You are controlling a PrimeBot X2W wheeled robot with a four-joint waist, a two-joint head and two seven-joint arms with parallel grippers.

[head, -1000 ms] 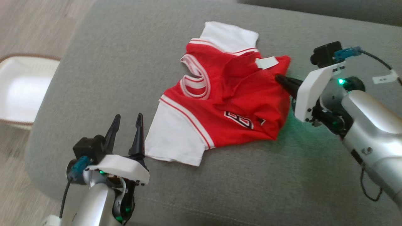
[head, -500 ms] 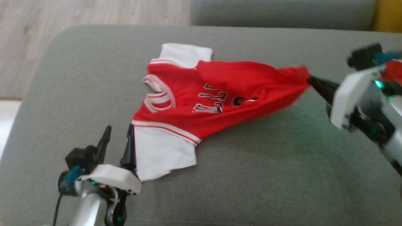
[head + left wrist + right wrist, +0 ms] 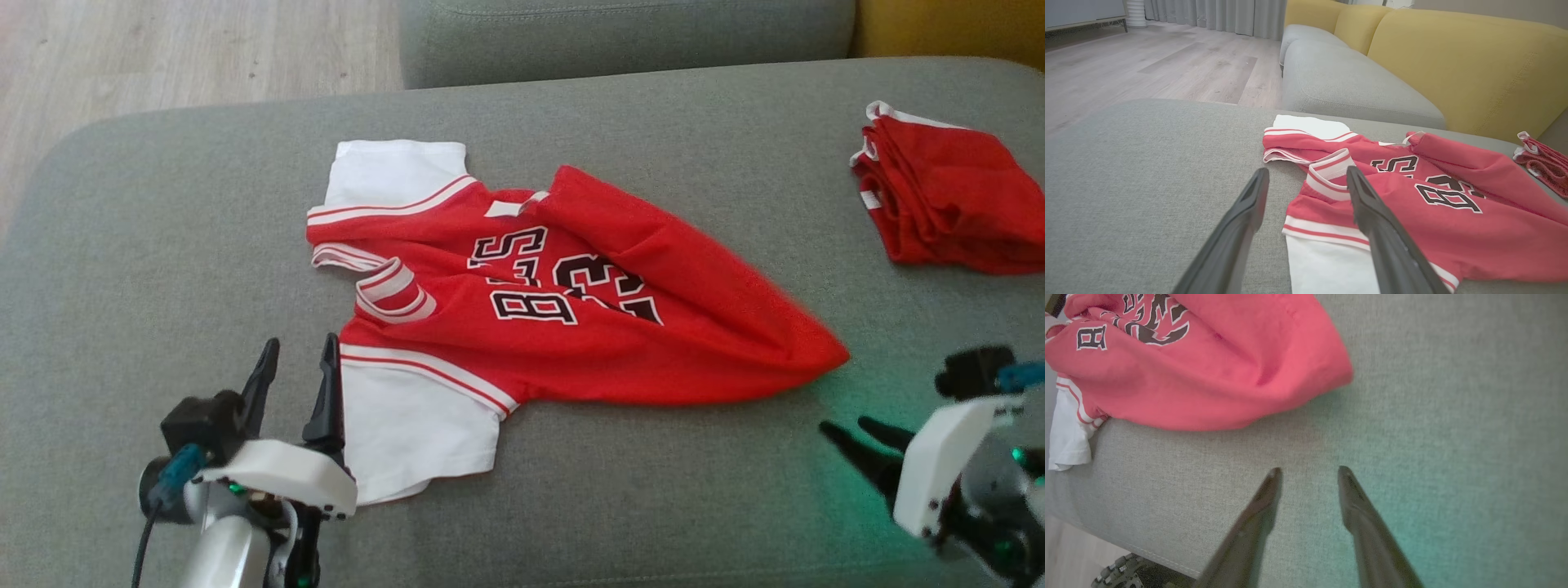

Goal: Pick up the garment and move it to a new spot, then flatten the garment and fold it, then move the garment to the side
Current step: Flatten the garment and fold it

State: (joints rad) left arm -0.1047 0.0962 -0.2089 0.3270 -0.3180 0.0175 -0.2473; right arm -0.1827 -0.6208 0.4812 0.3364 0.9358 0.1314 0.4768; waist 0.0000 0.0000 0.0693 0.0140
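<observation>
Jersey (image 3: 571, 302) lying rumpled mid grey cushion (image 3: 653, 506), hem corner pointing toward right gripper (image 3: 845, 425). Likely handling light, limp, slippery; best gripping at 2 hem corners or shoulders. Right gripper standing parted, empty, near hem; earlier pinching that corner, now releasing. Left gripper (image 3: 300, 340) gaping wide, hovering beside white sleeve (image 3: 408, 433).

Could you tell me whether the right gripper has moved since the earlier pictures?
Yes. The right gripper has left the jersey's hem corner it pinched and sits open nearer the cushion's front edge.
</observation>
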